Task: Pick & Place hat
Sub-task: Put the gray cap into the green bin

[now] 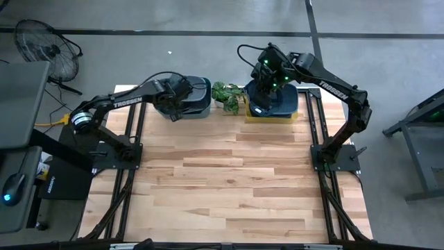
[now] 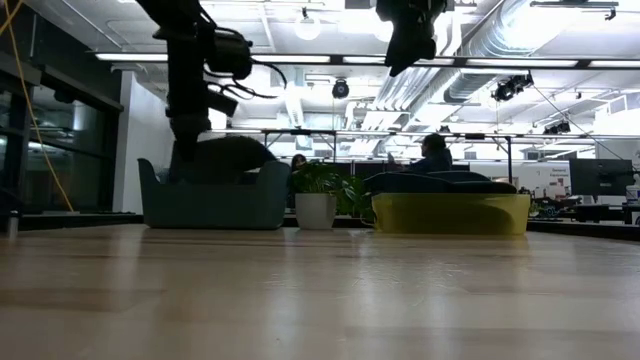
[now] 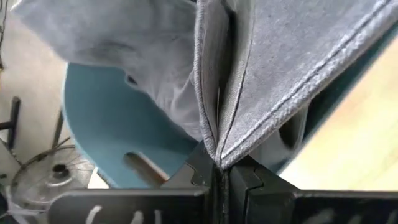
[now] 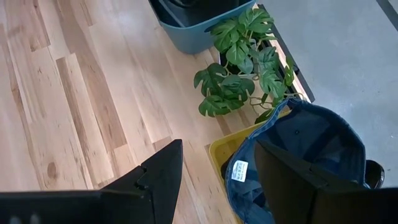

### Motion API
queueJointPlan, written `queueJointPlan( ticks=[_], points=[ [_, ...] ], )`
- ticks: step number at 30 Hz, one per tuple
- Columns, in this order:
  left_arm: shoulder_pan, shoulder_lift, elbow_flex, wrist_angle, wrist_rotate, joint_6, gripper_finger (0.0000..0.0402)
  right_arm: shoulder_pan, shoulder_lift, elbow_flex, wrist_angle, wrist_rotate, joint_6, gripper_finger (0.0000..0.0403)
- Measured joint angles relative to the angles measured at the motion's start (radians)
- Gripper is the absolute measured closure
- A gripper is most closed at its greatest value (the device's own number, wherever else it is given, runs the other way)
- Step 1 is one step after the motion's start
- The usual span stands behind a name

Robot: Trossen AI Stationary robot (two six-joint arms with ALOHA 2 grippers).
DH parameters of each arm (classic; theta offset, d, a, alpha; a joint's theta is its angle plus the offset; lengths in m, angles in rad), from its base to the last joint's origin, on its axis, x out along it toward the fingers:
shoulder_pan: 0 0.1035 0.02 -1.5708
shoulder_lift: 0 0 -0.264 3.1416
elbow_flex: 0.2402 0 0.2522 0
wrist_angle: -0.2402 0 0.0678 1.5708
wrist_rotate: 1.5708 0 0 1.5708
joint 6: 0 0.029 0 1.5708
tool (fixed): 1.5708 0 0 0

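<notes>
Already clamped in my left gripper (image 3: 222, 171), a fold of the grey hat (image 3: 261, 74) is pinched tight between the closed fingers, the cloth bunched just above the blue bin (image 3: 106, 124) at the back of the tabletop (image 1: 229, 187). From above, that left gripper sits down in the blue bin, on the left of the small potted plant (image 1: 227, 95). Beyond the plant, my right gripper (image 4: 217, 168) hangs with its fingers about half open and holding nothing, poised over the yellow bin (image 4: 221, 155), where a dark blue hat (image 4: 305, 149) lies with its inside turned up and a white label showing. By my reckoning the job is partway through: one hat is in hand at the blue bin, whether being lifted out or set down I cannot tell, and the dark blue hat rests in its yellow bin, ungripped.
</notes>
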Motion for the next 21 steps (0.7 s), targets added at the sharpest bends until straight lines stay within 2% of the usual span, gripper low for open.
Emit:
queueJointPlan(
  ticks=[10,16,21],
  points=[
    [-0.011,0.149,0.000,0.009,0.053,-0.053,0.0386,0.000,0.000,0.000,-0.010,0.002,0.005,0.0210],
    [-0.014,0.166,0.004,0.026,0.048,-0.056,0.0313,0.000,0.000,0.000,-0.012,0.003,0.005,0.0210],
    [-0.017,0.166,0.062,0.017,0.072,-0.042,0.0243,0.000,0.000,0.000,-0.013,0.003,-0.001,0.0210]
  ],
)
